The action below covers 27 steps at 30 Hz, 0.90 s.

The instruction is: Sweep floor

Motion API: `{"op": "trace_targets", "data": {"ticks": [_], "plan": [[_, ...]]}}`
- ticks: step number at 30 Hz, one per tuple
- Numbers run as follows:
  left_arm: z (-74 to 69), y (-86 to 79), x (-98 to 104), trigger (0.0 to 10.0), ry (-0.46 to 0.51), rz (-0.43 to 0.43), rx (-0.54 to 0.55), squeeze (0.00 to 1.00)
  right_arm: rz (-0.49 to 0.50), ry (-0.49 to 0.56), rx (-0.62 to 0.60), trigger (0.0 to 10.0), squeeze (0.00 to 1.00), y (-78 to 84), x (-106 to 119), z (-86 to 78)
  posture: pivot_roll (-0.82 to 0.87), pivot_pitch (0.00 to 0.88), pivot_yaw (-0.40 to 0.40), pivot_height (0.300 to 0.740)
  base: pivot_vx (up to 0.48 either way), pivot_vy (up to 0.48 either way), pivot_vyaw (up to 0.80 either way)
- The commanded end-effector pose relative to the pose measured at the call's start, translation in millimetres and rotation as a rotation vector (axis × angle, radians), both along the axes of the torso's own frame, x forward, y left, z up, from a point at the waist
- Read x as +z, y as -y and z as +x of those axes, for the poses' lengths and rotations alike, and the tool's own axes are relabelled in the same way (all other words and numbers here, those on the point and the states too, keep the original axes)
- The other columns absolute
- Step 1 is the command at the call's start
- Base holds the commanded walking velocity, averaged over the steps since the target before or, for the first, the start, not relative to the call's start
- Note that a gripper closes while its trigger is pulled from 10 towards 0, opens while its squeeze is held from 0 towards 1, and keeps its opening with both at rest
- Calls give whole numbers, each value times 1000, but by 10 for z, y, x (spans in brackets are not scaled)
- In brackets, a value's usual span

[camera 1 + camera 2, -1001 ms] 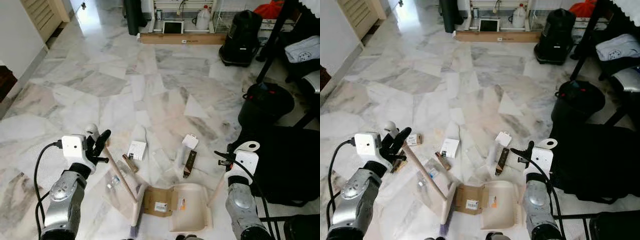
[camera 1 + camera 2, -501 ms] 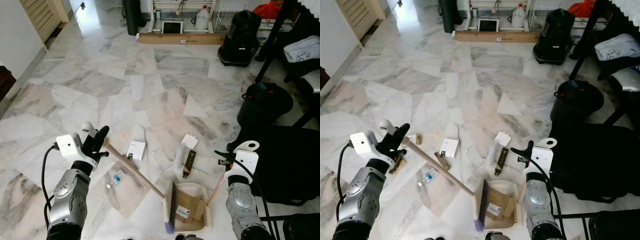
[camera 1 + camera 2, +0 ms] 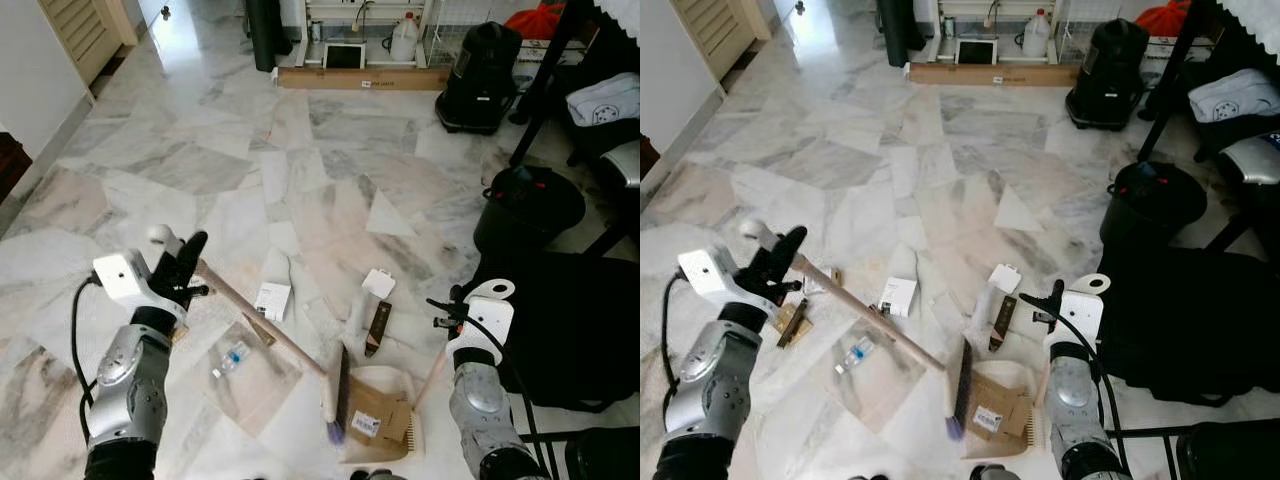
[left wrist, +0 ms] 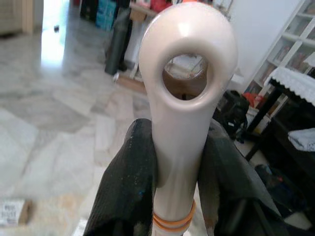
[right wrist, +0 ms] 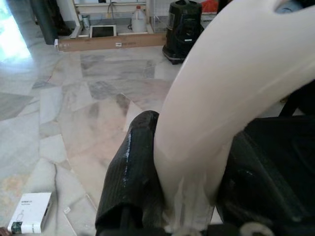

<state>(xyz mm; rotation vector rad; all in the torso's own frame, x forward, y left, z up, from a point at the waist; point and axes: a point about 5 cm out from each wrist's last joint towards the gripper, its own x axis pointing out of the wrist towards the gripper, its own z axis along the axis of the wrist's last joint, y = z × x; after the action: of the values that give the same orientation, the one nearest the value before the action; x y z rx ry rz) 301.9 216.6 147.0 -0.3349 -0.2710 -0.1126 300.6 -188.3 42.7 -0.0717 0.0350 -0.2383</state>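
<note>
My left gripper [image 3: 188,264] is shut on the top of a broom's wooden handle [image 3: 262,323], just below its cream looped cap [image 4: 184,73]. The stick slants down to the right to the brush head [image 3: 334,392], which stands at the mouth of a cream dustpan [image 3: 408,432]. A flat piece of cardboard [image 3: 367,411] lies in the pan. My right gripper [image 3: 447,312] is shut on the dustpan's cream handle [image 5: 221,93]. Litter on the marble floor: a white box [image 3: 272,298], a small bottle [image 3: 232,357], a white card [image 3: 380,283], a dark bar [image 3: 377,328].
A black bag [image 3: 530,205] and dark furniture [image 3: 575,330] crowd my right side. At the far end stand a black vacuum [image 3: 483,62] and a long cardboard box [image 3: 362,77]. A wall [image 3: 30,70] runs along the left. Small brown scraps [image 3: 790,320] lie near my left arm.
The brush head swept right across the floor and pushed the cardboard into the dustpan. My left gripper shifted left and further from me with the handle. The right arm held still.
</note>
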Motion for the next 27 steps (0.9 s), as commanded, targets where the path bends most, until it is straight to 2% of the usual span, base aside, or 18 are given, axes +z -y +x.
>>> {"op": "trace_targets", "data": {"ticks": [1,2,7,9,19,23,27], "plan": [[-20,-33,156,10000,53,45,7,0,86,-37,-22,10000,0,-9,-78,-33,-40,129,41,740,0,0,0],[-24,-37,172,10000,54,54,8,0,121,-30,-44,10000,0,14,-67,-26,-40,127,42,740,0,0,0],[-28,-75,222,10000,70,92,47,0,170,8,-76,10000,0,69,-9,-16,-45,124,45,740,0,0,0],[-26,-60,250,10000,74,154,47,0,215,32,-84,10000,0,92,19,-24,-42,122,45,740,0,0,0],[0,44,349,10000,108,210,29,0,266,161,-40,10000,0,132,230,-118,-53,113,45,740,0,0,0],[11,64,439,10000,135,198,13,0,272,184,-37,10000,0,147,310,-153,-51,107,46,740,0,0,0],[30,112,464,10000,131,124,-46,0,273,200,-20,10000,0,128,364,-140,-50,97,46,740,0,0,0]]}}
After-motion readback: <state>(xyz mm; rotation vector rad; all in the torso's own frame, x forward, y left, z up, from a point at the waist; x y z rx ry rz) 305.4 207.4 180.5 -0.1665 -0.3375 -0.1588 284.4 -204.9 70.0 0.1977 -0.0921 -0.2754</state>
